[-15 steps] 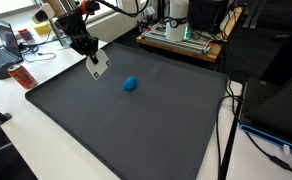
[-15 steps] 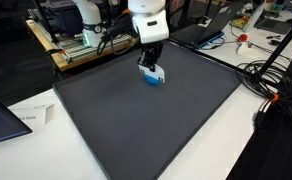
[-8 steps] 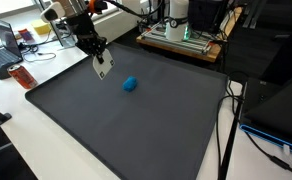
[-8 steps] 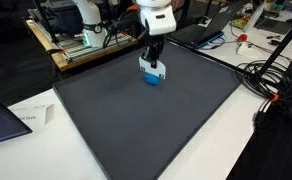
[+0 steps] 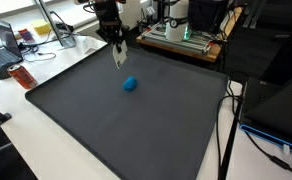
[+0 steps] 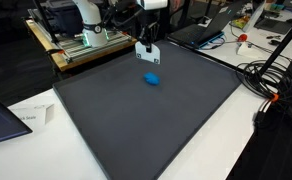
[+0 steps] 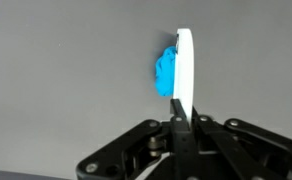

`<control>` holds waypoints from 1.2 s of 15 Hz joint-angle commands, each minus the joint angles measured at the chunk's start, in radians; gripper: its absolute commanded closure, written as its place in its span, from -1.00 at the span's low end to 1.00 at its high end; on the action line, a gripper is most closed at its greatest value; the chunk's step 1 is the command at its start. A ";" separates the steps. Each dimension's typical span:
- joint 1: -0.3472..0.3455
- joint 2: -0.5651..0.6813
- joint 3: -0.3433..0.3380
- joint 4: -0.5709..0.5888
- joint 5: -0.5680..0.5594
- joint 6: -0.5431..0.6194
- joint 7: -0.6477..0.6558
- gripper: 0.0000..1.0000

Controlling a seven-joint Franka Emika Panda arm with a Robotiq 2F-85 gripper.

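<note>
claw (image 5: 116, 44) pinching white card (image 5: 119, 58), blue lump (image 5: 131, 84) below

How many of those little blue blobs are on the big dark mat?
1. The blue blob lies by itself on the dark mat, near the raised gripper, which is shut on a thin white piece. No other shows.

Dark mat (image 5: 126, 130), open laptop (image 5: 4, 40), black cables (image 6: 268, 82), paper sheet (image 6: 31, 115)
</note>
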 commanded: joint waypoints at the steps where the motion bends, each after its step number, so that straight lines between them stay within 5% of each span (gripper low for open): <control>1: 0.043 -0.108 0.009 -0.150 -0.071 0.126 0.103 0.98; 5: 0.085 -0.093 0.024 -0.182 -0.171 0.214 0.223 0.98; 11: 0.127 -0.023 0.026 -0.132 -0.407 0.178 0.450 0.98; 18: 0.156 0.066 0.026 -0.076 -0.487 0.193 0.484 0.98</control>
